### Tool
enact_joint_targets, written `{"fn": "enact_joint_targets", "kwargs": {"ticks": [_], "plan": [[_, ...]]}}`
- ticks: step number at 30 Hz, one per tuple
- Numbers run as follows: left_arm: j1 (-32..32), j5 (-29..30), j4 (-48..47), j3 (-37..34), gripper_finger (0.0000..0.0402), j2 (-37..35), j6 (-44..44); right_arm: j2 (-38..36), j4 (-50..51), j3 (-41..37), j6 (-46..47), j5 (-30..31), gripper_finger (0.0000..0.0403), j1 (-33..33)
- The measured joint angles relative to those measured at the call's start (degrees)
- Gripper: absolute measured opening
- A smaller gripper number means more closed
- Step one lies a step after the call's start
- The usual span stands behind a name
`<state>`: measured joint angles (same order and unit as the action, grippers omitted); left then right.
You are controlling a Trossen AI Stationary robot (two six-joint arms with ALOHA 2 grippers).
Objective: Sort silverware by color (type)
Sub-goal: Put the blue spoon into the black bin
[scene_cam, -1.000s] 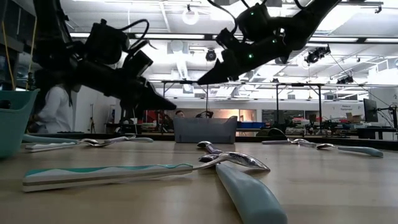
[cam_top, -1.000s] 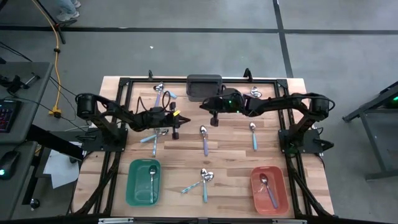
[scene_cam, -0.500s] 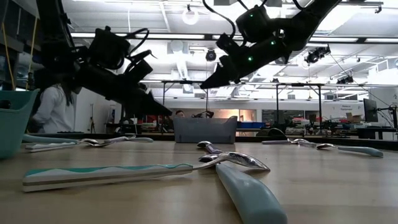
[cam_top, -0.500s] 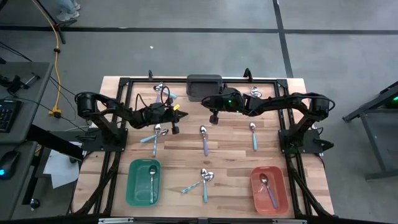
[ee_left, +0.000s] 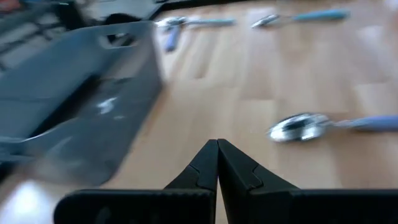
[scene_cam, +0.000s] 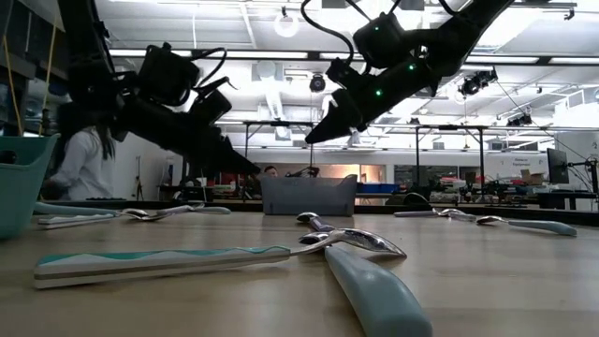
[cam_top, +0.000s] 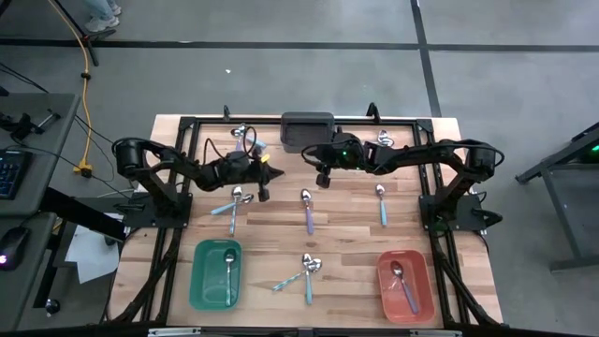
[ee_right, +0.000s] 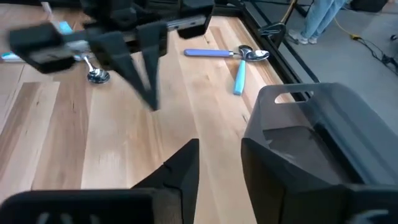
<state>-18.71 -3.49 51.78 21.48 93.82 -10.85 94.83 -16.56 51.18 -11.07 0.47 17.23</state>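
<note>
I count three containers in the high view: a green tray at lower left, a red tray at lower right, and a dark grey bin at top centre. Each tray holds one spoon: the green-tray spoon and the red-tray spoon, which has a purple handle. I cannot tell what is in the bin.

Ten spoons appear to lie loose on the wooden table:
- Two crossed ones, the lower-centre pair, one with a teal striped handle and one with a light blue handle.
- One purple-handled spoon at centre.
- One light blue spoon right of centre.
- Two in the left pair, left of centre.
- Two in the upper-left pair, touching at the bowls.
- What looks like two more in the upper-right pair.

My left claw hangs above the table just right of the left pair. Its fingers are pressed tip to tip with nothing between them.

My right claw hangs just below the grey bin and above the purple-handled spoon. Its fingers stand apart and grasp nothing. In the low view both claws sit well above the tabletop, touching no spoon.
</note>
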Motion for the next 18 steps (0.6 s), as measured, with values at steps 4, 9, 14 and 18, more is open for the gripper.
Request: {"fn": "enact_joint_targets", "kwargs": {"ticks": [4, 9, 14, 18], "plan": [[2.21, -3.01, -3.64, 2.19, 0.0000, -0.08, 2.25, 0.00, -0.51, 0.00, -2.54, 0.00, 0.0077, 0.03], [6.70, -1.81, -16.36, 5.98, 0.0000, -1.64, 0.55, 0.00, -0.11, 0.00, -3.99, 0.03, 0.0029, -0.82], [13.23, 4.97, -40.69, 11.54, 0.0000, -6.10, 1.34, 0.00, 2.93, 0.00, -2.57, -0.05, 0.0004, -3.08], [19.15, 11.27, -58.69, 15.09, 0.0000, -9.67, 5.24, 0.04, 4.67, -0.19, -2.88, -0.05, 0.0005, -4.52]]}}
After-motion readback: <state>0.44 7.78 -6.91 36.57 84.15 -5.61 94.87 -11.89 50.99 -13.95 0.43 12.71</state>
